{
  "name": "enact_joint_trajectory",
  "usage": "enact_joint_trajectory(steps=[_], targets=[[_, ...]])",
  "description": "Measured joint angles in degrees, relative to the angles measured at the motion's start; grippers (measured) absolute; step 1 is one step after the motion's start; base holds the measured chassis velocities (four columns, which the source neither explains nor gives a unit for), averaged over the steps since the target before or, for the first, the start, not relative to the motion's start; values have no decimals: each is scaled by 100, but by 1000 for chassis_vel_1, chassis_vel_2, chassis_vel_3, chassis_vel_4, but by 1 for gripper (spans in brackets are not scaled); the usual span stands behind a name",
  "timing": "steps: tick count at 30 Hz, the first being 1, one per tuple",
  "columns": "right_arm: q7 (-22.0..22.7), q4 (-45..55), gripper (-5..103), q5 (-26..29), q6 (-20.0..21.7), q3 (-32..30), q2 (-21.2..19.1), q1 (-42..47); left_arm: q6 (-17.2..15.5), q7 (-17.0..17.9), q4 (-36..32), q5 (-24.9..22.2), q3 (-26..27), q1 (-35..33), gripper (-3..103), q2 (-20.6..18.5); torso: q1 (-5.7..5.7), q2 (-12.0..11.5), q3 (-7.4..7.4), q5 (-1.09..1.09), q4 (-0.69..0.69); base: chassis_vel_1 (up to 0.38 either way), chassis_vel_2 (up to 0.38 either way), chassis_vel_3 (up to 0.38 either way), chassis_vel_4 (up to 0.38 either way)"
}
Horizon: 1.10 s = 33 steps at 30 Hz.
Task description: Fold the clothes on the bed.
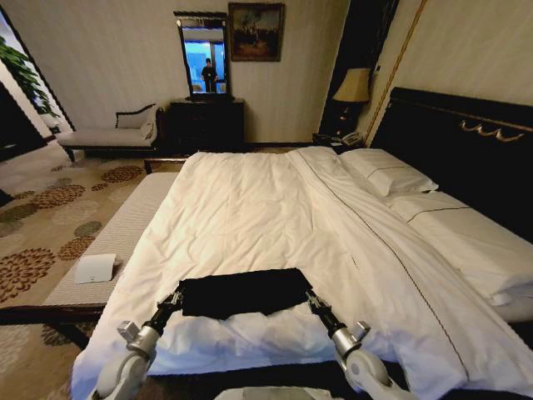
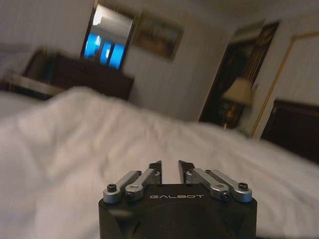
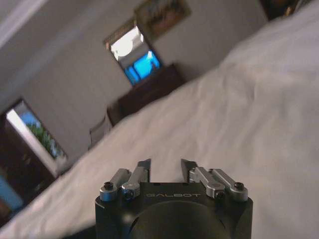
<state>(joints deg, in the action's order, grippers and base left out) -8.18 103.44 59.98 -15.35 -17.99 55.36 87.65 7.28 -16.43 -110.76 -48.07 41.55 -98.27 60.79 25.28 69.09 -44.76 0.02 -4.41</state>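
A folded black T-shirt [image 1: 244, 292] lies as a flat band near the foot of the white bed [image 1: 250, 208]. The left pincer [image 1: 172, 298] sits at its left end and the right pincer [image 1: 314, 299] at its right end. On both wrist views the fingers stand parted, holding nothing.

Both arms reach forward and low, left gripper [image 1: 175, 297] and right gripper [image 1: 312, 298] level, fingers parted.
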Motion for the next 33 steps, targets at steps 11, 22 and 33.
enact_joint_trajectory(steps=[11,22,33], targets=[[706,50,71,-34,227,266,-45,-915,-1398,1204,-331,848,-168,1196,65,106,3,-2,-2,-2,-2,0,0,0,0],[1154,-737,100,-804,615,740,196,-883,-1138,1301,647,2813,-1205,732,99,419,0,-1,0,-1,-1,0,0,0,0],[1307,-761,100,-1193,408,467,190,-766,-1268,1493,438,1838,-563,1043,100,646,0,0,0,2,-1,0,0,0,0]])
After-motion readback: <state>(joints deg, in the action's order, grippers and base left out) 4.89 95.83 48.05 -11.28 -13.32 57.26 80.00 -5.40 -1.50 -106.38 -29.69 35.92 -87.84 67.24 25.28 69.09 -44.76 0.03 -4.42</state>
